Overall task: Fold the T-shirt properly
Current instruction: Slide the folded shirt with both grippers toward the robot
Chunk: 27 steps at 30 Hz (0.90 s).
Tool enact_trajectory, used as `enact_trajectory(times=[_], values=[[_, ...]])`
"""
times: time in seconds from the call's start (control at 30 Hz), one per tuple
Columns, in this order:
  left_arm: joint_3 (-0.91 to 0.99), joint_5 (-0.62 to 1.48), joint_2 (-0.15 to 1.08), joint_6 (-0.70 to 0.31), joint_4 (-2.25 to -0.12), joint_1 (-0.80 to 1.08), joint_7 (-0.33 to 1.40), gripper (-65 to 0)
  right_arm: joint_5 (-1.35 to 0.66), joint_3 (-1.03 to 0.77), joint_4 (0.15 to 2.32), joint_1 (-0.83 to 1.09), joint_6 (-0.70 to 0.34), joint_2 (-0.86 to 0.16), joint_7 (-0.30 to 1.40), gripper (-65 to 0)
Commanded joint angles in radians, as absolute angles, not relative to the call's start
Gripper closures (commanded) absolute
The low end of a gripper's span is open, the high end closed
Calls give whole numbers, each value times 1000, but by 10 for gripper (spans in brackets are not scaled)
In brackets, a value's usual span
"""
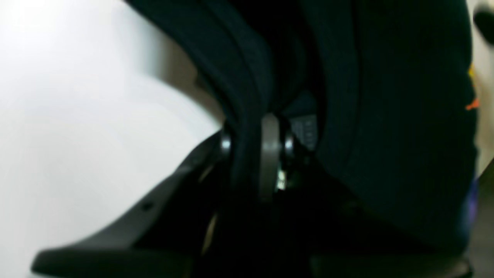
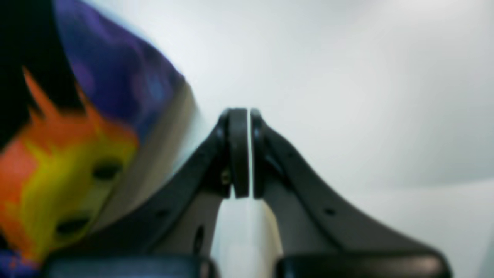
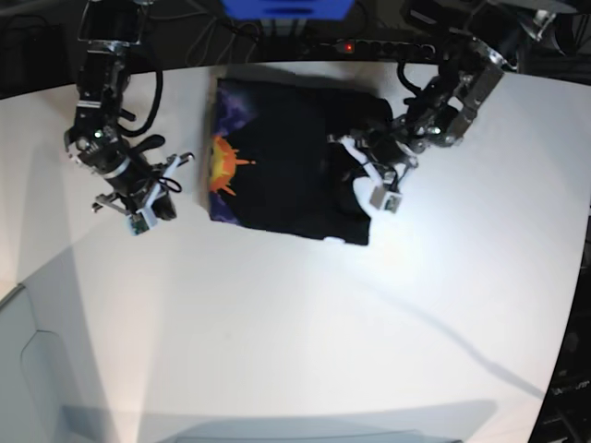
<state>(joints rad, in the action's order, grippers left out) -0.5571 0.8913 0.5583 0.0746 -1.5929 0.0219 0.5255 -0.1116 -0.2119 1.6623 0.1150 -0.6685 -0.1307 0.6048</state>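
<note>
Beside the T-shirt [image 3: 286,171] on the counter [image 3: 305,332], my left end effector [image 1: 256,144] grips its edge; my right end effector [image 2: 250,116] rests clenched, empty. I'd lift slowly, carrying the fold over evenly.

I saw the shirt [image 3: 277,166] lying on the table [image 3: 305,332] toward its far edge, my left gripper [image 3: 355,175] at its right side, my right gripper [image 3: 171,189] just left of it.

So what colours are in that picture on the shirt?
Orange, yellow and purple-blue print on the black T-shirt; clearest in the right wrist view.
</note>
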Motion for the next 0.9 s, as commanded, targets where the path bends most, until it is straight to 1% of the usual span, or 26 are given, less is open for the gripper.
enact_trajectory(times=[0.0,0.13,0.2,0.3,0.37,0.4,0.47,0.57,0.63,0.77,0.87], values=[[-619,878,581,87,-1578,-41,542,0,-120,-234,1681,104,-698,-140,587,0],[-911,877,593,85,-1503,-294,542,0,-120,-315,1681,107,-698,-140,587,0],[-1066,832,582,85,-1469,-426,542,0,-120,-367,1681,105,-698,-122,587,0],[-1282,733,519,85,-1442,-584,542,0,-120,-458,1689,104,-698,-107,587,0],[-1372,679,479,81,-1422,-650,542,0,-120,-486,1690,104,-698,-105,587,0],[-1406,659,463,62,-1405,-674,542,0,-120,-496,1693,104,-698,-105,587,0],[-1435,627,417,-15,-1374,-702,542,0,-120,-512,1693,108,-698,-105,587,0],[-1432,561,358,-171,-1320,-711,542,0,-120,-550,1693,111,-698,-101,587,0],[-1432,495,311,-254,-1287,-714,542,0,-120,-579,1693,111,-698,-84,587,0],[-1432,372,225,-337,-1218,-714,542,0,-120,-630,1693,111,-698,-65,587,0],[-1432,309,180,-361,-1171,-714,542,-4,-120,-641,1693,113,-698,-64,587,0]])
